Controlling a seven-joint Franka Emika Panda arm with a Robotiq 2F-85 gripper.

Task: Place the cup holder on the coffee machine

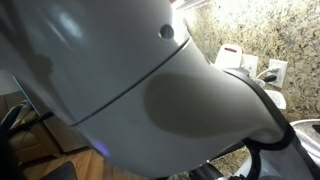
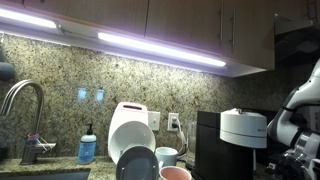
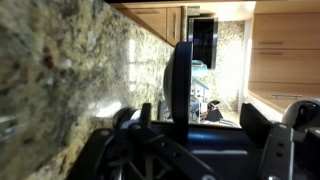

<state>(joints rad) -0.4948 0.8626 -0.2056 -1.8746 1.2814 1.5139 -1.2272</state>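
Robot arm (image 1: 120,70) blocked most of an exterior view. In an exterior view the arm (image 2: 300,105) hung just beside the coffee machine (image 2: 235,140) on the counter (image 2: 60,168). In the wrist view, the gripper (image 3: 185,122) looked open around a dark disc (image 3: 183,80). The disc was edge-on, upright, off the counter and between the wide-open jaws; contact was too dark to confirm. Judged light, stiff and thin, likely slick and prone to pivot. Best pinched across the flat faces.
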